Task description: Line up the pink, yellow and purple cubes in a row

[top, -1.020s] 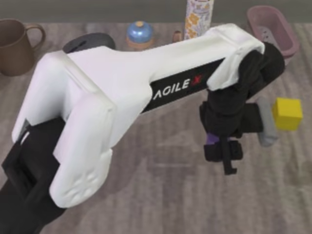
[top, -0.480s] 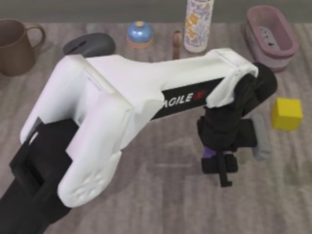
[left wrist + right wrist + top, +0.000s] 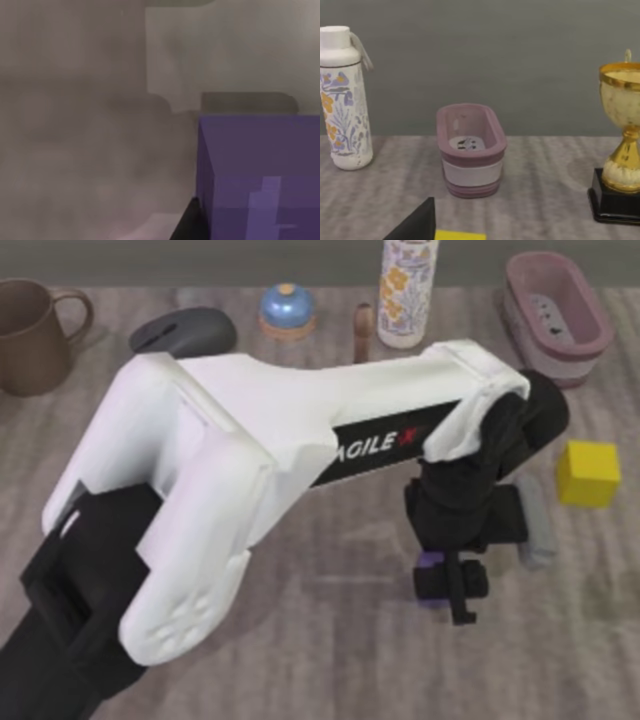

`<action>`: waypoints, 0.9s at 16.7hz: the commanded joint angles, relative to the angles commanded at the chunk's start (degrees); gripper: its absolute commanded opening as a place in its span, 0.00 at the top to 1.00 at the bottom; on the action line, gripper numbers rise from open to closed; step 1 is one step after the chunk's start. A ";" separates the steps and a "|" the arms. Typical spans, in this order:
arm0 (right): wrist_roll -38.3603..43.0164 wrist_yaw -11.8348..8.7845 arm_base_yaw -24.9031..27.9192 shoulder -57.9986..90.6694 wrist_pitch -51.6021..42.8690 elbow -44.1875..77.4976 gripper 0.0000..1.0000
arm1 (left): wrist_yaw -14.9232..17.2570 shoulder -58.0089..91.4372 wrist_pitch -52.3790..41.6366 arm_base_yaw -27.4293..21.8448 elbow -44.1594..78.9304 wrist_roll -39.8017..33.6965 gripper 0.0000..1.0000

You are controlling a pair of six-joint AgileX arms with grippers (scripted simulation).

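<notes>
The purple cube sits between the fingers of my left gripper, right of the table's middle, and the gripper is shut on it. In the left wrist view the purple cube fills the corner beside one dark finger, close over the table. The yellow cube rests on the table at the right, apart from that gripper. Its top edge shows in the right wrist view beside one dark finger of my right gripper, which stands open. The pink cube is out of view.
Along the back stand a brown mug, a grey mouse, a blue bell, a floral bottle and a mauve tub. A grey bar-shaped part of my left gripper faces the yellow cube. A gold trophy stands beyond.
My left gripper has carried the purple cube toward the table's front and slightly left, then almost stopped. The yellow cube has not moved.
</notes>
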 joint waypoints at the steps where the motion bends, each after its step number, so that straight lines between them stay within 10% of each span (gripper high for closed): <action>1: 0.00 0.00 0.00 0.00 0.00 0.00 0.00 | 0.00 0.00 0.00 0.00 0.00 0.00 0.25; 5: 0.00 0.00 0.00 0.00 0.00 0.00 0.00 | 0.00 0.00 0.00 0.00 0.00 0.00 0.00; 15: 0.00 0.00 0.00 0.00 0.00 0.00 0.00 | -0.02 -0.12 -1.01 0.08 1.00 0.14 0.00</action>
